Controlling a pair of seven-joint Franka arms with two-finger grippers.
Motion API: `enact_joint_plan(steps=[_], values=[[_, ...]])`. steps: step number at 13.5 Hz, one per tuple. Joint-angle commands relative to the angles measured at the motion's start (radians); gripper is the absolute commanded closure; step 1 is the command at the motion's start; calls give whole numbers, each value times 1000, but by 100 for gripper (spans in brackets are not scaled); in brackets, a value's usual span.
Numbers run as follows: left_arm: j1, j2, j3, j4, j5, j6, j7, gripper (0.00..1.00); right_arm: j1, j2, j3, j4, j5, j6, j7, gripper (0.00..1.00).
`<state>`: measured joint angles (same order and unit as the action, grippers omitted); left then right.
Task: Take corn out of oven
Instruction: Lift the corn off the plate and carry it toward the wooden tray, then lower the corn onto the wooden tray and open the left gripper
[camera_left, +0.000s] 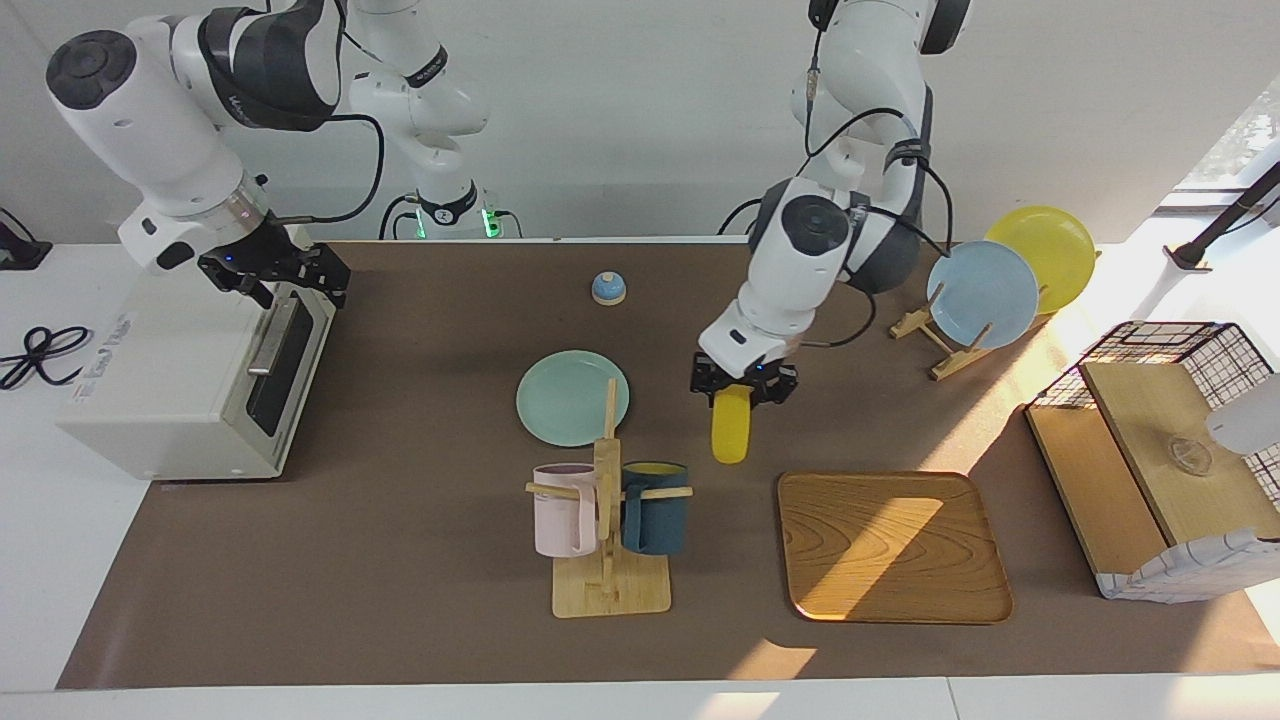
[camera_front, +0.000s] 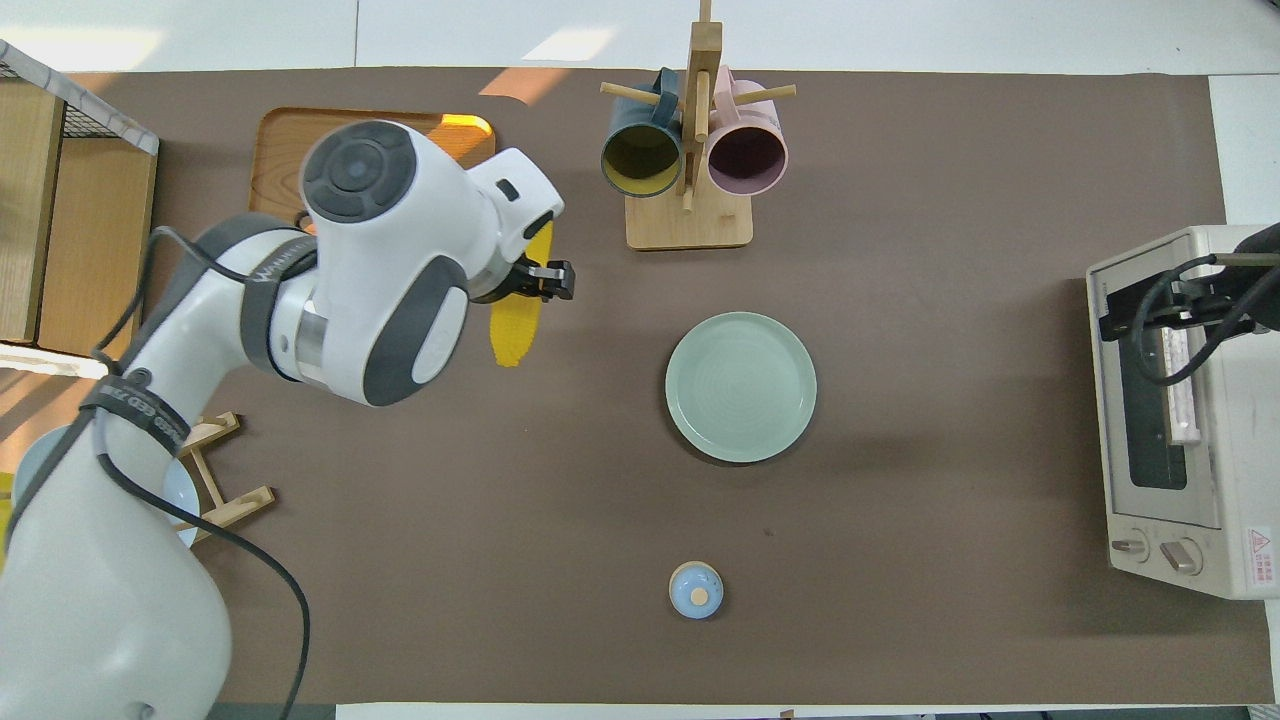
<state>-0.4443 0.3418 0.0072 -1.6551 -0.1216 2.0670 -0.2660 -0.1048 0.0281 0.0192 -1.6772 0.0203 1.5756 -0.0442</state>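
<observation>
The corn (camera_left: 731, 430) is a smooth yellow cob. My left gripper (camera_left: 744, 392) is shut on its upper end and holds it over the brown mat between the green plate (camera_left: 572, 397) and the wooden tray (camera_left: 893, 545). In the overhead view the corn (camera_front: 516, 330) is partly hidden under the left arm, with the left gripper (camera_front: 545, 282) over it. The off-white oven (camera_left: 170, 385) stands at the right arm's end of the table, and its dark glass door looks shut. My right gripper (camera_left: 295, 285) is at the top edge of the door, above the silver handle (camera_left: 268, 345). The right gripper also shows in the overhead view (camera_front: 1135, 315) at the oven (camera_front: 1170, 450).
A mug rack (camera_left: 608, 520) with a pink and a dark blue mug stands farther from the robots than the green plate. A small blue knob lid (camera_left: 608, 288) lies near the robots. A plate stand (camera_left: 985, 290) with a blue and a yellow plate and a wire-and-wood basket box (camera_left: 1160, 470) are at the left arm's end.
</observation>
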Motion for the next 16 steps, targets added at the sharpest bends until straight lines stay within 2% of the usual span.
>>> enact_joint_plan(steps=[1, 2, 5, 7, 11, 14, 16], values=[[131, 15, -13, 8, -13, 54, 16, 100, 0, 4, -7, 16, 18, -17, 15, 0], [169, 43, -13, 24, -7, 70, 17, 100, 0, 4, -5, 16, 24, -14, 15, 0], [216, 204, -13, 206, -4, 74, 19, 100, 0, 3, -5, 16, 24, -13, 15, 0], [243, 282, -13, 268, -10, 122, 47, 100, -7, 3, -5, 16, 24, -9, 14, 0], [286, 313, -15, 232, -4, 251, 69, 100, -3, 1, -4, 19, 20, -9, 15, 0], [289, 292, -13, 120, -6, 341, 88, 100, -1, -13, -2, 19, 18, -11, 15, 0], [292, 283, -13, 107, -6, 335, 120, 100, -4, -14, -4, 17, 20, -20, 14, 0]])
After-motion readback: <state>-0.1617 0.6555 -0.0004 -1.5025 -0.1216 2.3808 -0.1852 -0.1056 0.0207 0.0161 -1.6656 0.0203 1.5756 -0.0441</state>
